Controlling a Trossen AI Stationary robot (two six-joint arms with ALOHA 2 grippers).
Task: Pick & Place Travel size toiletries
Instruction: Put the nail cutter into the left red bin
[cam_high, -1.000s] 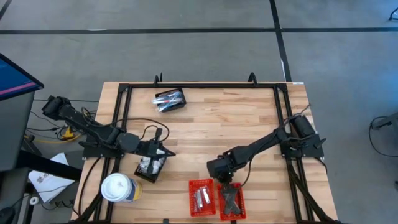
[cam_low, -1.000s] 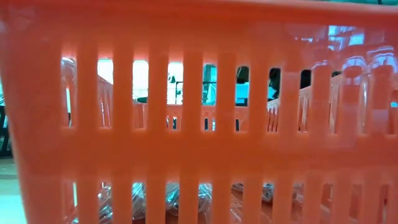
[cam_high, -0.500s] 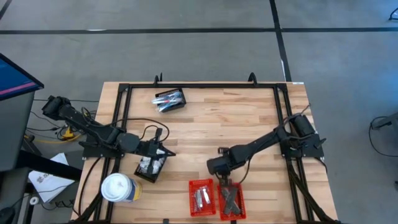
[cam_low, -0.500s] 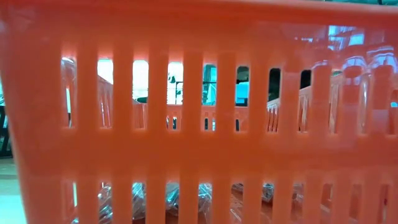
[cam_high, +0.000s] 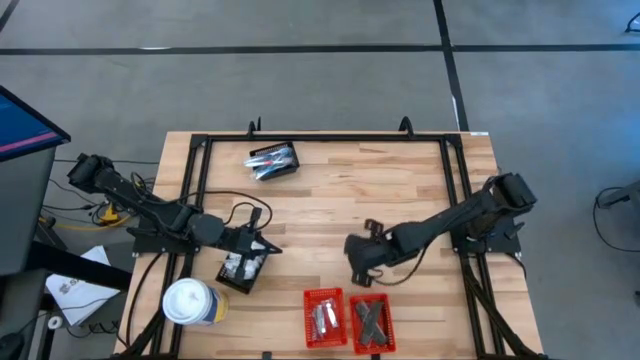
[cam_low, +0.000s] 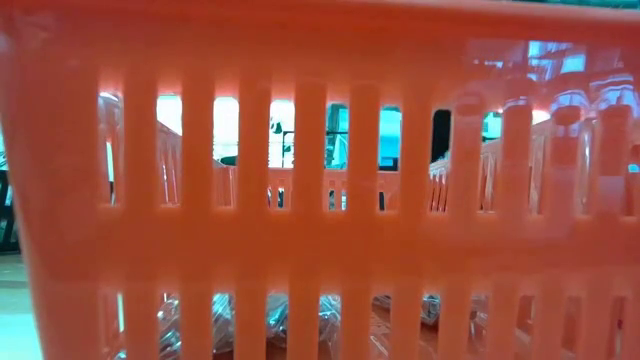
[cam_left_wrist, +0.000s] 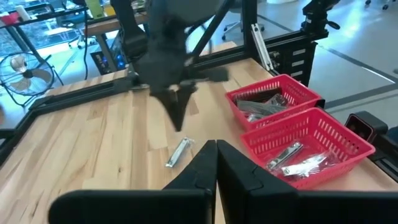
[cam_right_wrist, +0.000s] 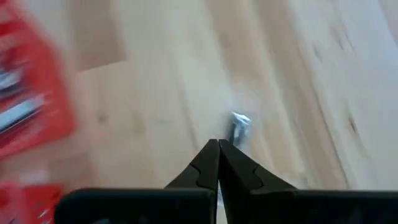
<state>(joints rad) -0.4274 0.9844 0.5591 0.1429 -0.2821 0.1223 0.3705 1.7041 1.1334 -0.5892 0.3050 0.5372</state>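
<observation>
Right hand (cam_high: 357, 268), pinched shut and empty, hangs over a stray silvery tube (cam_left_wrist: 178, 152) at twelve o'clock of the red baskets (cam_high: 348, 322), probably lining up a pickup; left hand (cam_high: 262, 243) shut above the black basket (cam_high: 242, 268).

No text, label, brand, number or sign can be read in any of the views. The white lidded cup (cam_high: 189, 303) shows some yellow and blue print on its side, but it is too small to make out. The papers (cam_high: 75, 283) lying beside the worktop (cam_high: 330, 200) are also unreadable.
</observation>
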